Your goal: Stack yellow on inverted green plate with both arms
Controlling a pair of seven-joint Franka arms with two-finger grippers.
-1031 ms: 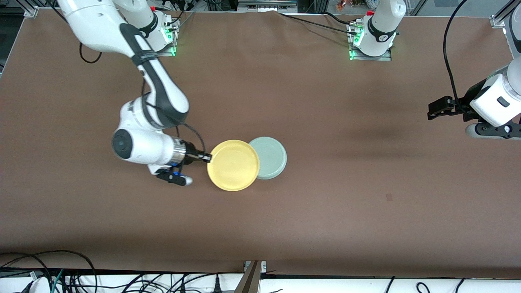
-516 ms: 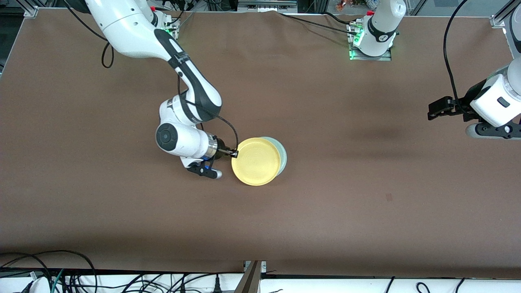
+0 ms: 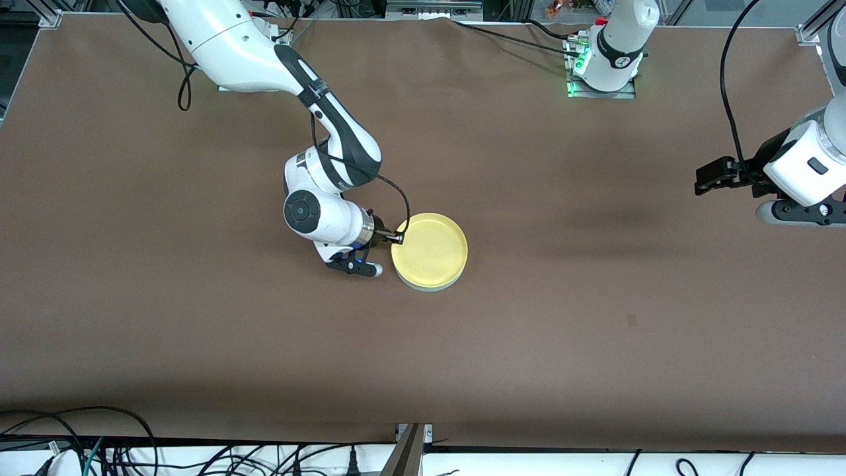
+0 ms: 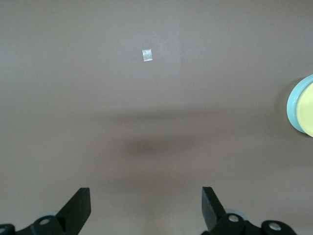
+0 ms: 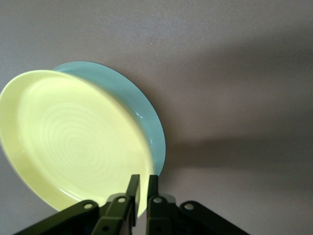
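The right gripper (image 3: 399, 236) is set at the rim of the yellow plate (image 3: 430, 249), on the side toward the right arm's end of the table; in the right wrist view its fingers (image 5: 133, 192) are seen close together on either side of that rim, with only a thin gap between them, so the plate's edge is pinched. The yellow plate is seated rim-up on the green plate (image 3: 436, 286), which is almost fully covered; only a pale green edge is shown on the side nearer the front camera. Nothing is held inside the yellow plate. In the right wrist view the green plate (image 5: 142, 112) is seen as a crescent under the yellow one (image 5: 73, 142). The left gripper (image 3: 710, 177) is kept up over the table (image 3: 595, 344) at the left arm's end, well apart from the plates, with its jaws spread wide and nothing between them; that arm waits. The table is covered in brown cloth, with a small pale tag (image 4: 147, 55) on it. Cables (image 3: 79, 449) are strung along the table edge nearest the front camera.
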